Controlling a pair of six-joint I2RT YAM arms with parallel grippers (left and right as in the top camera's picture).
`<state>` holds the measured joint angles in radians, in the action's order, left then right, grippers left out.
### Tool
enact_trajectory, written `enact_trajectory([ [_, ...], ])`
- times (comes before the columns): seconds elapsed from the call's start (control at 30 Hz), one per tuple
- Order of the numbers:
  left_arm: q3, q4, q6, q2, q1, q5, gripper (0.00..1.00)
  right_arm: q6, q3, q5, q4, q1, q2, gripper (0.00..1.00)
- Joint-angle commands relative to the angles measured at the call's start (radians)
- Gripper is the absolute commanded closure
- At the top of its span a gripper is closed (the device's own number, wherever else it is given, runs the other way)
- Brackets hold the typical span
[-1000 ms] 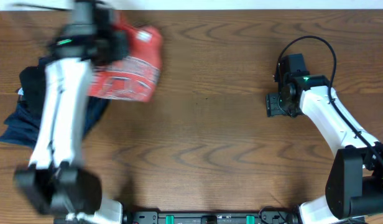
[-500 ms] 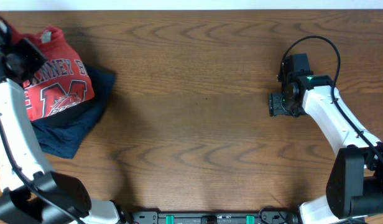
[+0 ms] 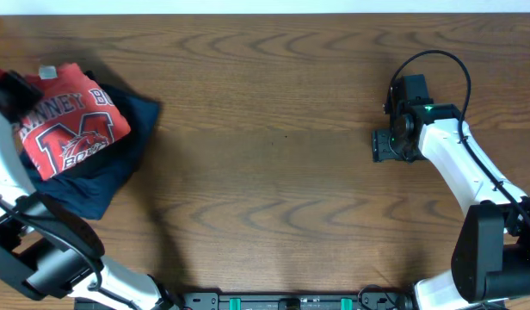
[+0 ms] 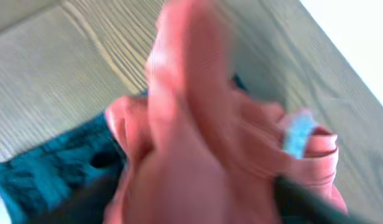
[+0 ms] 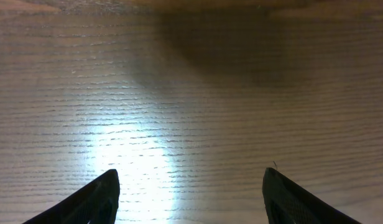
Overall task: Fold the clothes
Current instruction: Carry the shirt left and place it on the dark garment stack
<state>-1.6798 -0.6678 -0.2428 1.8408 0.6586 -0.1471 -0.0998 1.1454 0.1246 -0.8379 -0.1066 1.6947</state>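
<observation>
The clothes, a coral-red T-shirt [image 3: 71, 120] with dark-and-white lettering and a white neck tag [image 3: 48, 72], lie folded on a dark pile at the table's far left. My left gripper [image 3: 5, 86] is at the shirt's left edge. In the blurred left wrist view, red cloth [image 4: 198, 124] fills the middle of the frame. The left gripper [image 4: 191, 202] has dark fingers [image 4: 303, 199] standing wide apart on either side of it, open. My right gripper [image 3: 387, 145] hovers over bare wood at the right, and the right wrist view shows this gripper [image 5: 191, 183] open with nothing between its fingers.
A navy blue garment [image 3: 93, 185] lies under the shirt and sticks out toward the front and right; it shows as blue cloth [image 4: 48, 168] in the left wrist view. The wooden table [image 3: 274, 172] stretches between the arms. The table's back edge [image 3: 265, 12] runs behind the pile.
The left arm swung the red shirt leftward onto the dark pile. The shirt now lies flat there, print up, and the left jaws have opened. The right arm barely moved.
</observation>
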Motion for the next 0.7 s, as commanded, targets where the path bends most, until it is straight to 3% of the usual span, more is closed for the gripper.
enact_trajectory([
  [0.0,-0.039,0.018,-0.047,-0.039,0.04,-0.053,0.02,0.004,0.014,0.006,0.001,0.01,-0.005,0.28],
  [0.23,-0.095,0.087,-0.029,-0.142,0.034,-0.291,0.02,0.003,0.014,0.006,0.011,0.01,-0.005,0.28],
  [0.47,-0.054,0.009,-0.029,-0.106,-0.019,-0.293,0.02,0.003,0.014,0.006,0.011,0.01,-0.005,0.27],
  [0.67,0.068,0.003,-0.027,0.029,-0.085,-0.29,0.02,0.003,0.014,0.006,0.007,0.01,-0.005,0.27],
])
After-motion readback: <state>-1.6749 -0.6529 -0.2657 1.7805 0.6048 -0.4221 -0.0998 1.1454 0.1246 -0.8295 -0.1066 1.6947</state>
